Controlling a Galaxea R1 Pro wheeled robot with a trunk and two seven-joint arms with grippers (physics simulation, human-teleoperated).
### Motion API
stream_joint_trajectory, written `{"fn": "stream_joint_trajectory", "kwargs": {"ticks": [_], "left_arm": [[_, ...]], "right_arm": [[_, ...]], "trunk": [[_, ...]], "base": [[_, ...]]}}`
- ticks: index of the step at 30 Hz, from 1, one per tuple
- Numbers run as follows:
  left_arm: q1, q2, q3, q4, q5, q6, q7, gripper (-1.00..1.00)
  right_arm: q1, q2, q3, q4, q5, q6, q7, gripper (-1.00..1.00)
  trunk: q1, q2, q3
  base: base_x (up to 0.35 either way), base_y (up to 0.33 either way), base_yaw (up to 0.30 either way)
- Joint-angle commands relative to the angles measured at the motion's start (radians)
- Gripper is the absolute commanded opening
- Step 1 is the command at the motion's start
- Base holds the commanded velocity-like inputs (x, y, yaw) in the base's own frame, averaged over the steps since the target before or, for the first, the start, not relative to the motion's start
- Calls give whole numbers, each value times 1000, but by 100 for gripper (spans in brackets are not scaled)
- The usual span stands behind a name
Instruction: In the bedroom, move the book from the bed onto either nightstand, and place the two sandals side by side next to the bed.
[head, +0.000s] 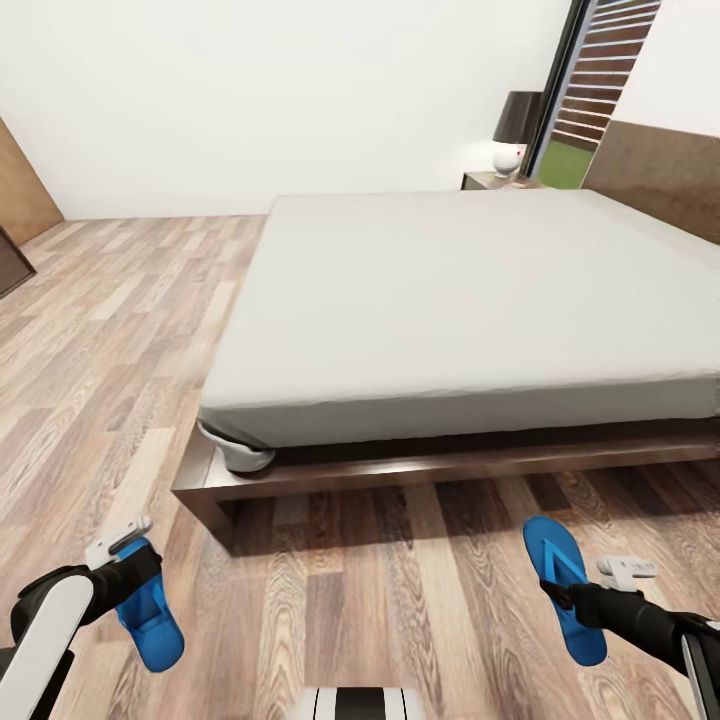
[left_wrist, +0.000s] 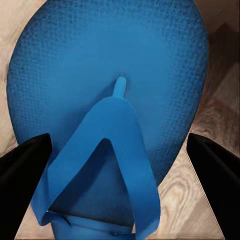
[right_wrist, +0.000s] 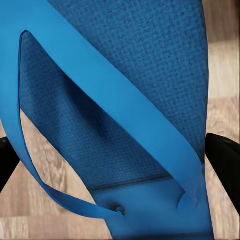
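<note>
Left hand (head: 128, 580): fingers spread to either side of one blue sandal (head: 150, 612), whether pinching it cannot be told, near the bed (head: 450, 300) frame's foot-end corner, over the wood-plank floor (head: 100, 380). Right hand (head: 568, 598): fingers likewise spread astride the second sandal (head: 562, 585), grip uncertain, in front of the bed's long side and well apart from the first sandal. Bed: pale grey mattress on a low dark frame, top bare as far as visible; nightstand (head: 492, 181) beside its far head end, carrying a lamp (head: 514, 132) with a white base and dark shade.
</note>
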Motion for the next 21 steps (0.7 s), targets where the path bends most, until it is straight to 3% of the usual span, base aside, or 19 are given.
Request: {"fn": "stream_joint_trajectory", "kwargs": {"ticks": [1, 21], "left_arm": [[-1, 0, 1, -2, 10, 2, 10, -100], [-2, 0, -2, 9, 10, 2, 10, -100]], "right_arm": [[-1, 0, -1, 0, 7, 3, 9, -100], [-1, 4, 1, 0, 18, 2, 8, -100]], "trunk": [[0, 0, -1], [0, 0, -1]], "base": [[0, -279, 0], [0, -279, 0]]}}
